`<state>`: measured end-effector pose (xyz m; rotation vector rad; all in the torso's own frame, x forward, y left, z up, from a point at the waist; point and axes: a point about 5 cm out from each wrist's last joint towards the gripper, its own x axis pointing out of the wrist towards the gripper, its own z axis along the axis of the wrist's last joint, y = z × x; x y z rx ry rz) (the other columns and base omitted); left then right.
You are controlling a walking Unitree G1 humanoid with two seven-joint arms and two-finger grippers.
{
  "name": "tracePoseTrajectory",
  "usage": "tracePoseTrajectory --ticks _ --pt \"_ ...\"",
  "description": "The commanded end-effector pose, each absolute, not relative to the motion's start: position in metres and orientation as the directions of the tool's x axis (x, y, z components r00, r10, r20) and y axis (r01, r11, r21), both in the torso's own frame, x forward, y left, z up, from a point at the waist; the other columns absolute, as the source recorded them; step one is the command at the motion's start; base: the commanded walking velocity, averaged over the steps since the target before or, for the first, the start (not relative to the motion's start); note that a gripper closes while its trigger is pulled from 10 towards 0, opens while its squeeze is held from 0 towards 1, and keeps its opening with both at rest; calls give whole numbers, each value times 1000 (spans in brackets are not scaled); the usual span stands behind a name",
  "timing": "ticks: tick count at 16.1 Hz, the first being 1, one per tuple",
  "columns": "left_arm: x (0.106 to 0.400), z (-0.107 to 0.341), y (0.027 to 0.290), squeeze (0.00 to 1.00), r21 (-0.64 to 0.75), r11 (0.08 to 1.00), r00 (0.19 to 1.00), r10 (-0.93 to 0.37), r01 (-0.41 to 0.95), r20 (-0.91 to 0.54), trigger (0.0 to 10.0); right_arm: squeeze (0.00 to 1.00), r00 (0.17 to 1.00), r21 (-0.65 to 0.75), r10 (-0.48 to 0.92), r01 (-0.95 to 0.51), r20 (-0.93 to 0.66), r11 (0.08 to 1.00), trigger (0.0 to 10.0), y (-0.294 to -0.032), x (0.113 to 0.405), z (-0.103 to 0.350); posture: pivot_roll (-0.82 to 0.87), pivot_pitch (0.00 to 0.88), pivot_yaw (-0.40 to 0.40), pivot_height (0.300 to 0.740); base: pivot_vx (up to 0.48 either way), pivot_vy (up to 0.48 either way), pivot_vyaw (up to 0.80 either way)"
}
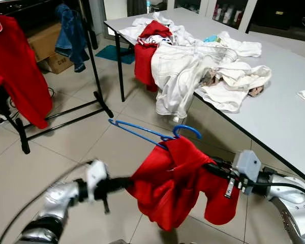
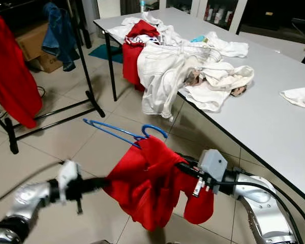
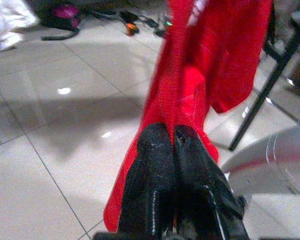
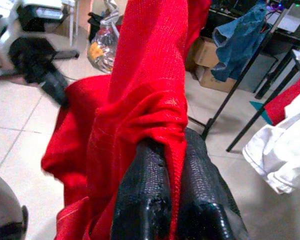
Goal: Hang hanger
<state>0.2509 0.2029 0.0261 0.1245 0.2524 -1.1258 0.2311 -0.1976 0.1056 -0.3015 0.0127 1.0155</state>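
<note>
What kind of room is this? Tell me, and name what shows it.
Probably a laundry-sorting or utility room in a home: a tiled floor, a black clothes rack with garments hung on it, and a grey table piled with a heap of unsorted clothes.

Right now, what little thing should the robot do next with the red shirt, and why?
Probably work the hanger's free end into the red shirt. Both tools, left tool and right tool, pinch the red shirt, which is only half on the blue hanger. One arm of the hanger is still outside the shirt, so I'd guess it must go in first.
</note>
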Motion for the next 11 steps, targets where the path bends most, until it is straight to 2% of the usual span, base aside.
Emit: tracePoseTrajectory --ticks 1,4,6,8,11 --pt "260 36 207 0 0 437 424 -873 899 -240 0 0 551 -270 829 -816 -94 511 0 -203 234 116 -76 0 9 740 0 0 0" --pt "273 53 216 0 -10 483 475 -864 875 -167 0 0 503 -295 851 -845 -152 447 0 -207 226 109 -77 0 7 740 0 0 0" --pt "277 59 215 0 -16 470 464 -875 882 -139 0 0 495 -313 852 -847 -170 430 0 -209 224 107 -79 0 6 740 0 0 0" --pt "279 63 211 0 -37 447 441 -891 894 -108 0 0 474 -360 847 -855 -243 375 0 -212 220 97 -83 0 9 740 0 0 0" --pt "275 61 210 0 -64 418 411 -906 906 -103 0 0 512 -363 829 -833 -226 417 0 -217 223 92 -79 0 12 740 0 0 0"
